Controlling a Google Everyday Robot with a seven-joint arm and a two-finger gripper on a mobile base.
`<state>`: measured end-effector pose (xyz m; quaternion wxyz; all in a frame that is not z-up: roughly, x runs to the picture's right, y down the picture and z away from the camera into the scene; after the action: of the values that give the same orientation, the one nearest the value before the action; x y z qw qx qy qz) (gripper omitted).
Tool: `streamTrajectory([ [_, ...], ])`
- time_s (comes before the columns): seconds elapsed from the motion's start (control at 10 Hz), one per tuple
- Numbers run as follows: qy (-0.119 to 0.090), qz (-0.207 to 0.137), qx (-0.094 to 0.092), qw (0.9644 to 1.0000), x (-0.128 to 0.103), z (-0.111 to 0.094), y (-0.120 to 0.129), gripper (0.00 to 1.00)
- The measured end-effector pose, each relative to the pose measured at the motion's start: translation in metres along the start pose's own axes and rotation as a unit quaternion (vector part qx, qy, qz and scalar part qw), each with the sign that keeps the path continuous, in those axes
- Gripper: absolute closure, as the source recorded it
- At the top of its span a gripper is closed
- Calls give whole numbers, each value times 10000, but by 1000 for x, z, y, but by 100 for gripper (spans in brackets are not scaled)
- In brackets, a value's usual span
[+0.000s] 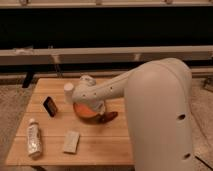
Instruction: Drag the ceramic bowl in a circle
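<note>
The orange ceramic bowl [83, 111] sits on the wooden table [105, 145], just right of the small white cup [68, 92]. My white arm reaches in from the right and its end covers the bowl's top and far rim. My gripper [91, 104] is down at the bowl, mostly hidden behind the wrist. Only the bowl's near left side shows.
A dark reddish object [108, 117] lies just right of the bowl. A black phone-like slab [50, 106] stands to the left. A plastic bottle [33, 139] lies at the front left, and a pale sponge [71, 141] near the front edge. A dark wall runs behind.
</note>
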<state>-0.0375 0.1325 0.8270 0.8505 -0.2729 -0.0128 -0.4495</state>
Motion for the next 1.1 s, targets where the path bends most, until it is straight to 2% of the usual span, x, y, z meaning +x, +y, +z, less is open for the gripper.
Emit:
streamTrajectory([
  [0.2, 5, 23, 26, 10000, -6, -5, 9, 77],
  [0.3, 15, 39, 31, 10000, -3, -6, 11, 74],
  [0.6, -15, -11, 38, 10000, 22, -4, 9, 76],
  [0.8, -12, -95, 12, 10000, 19, -6, 15, 92],
  [0.9, -5, -65, 9, 10000, 15, -8, 22, 95],
  [1.0, 20, -27, 9, 10000, 13, -9, 36, 93],
  [1.1, 40, 11, 2, 10000, 17, -8, 45, 86],
])
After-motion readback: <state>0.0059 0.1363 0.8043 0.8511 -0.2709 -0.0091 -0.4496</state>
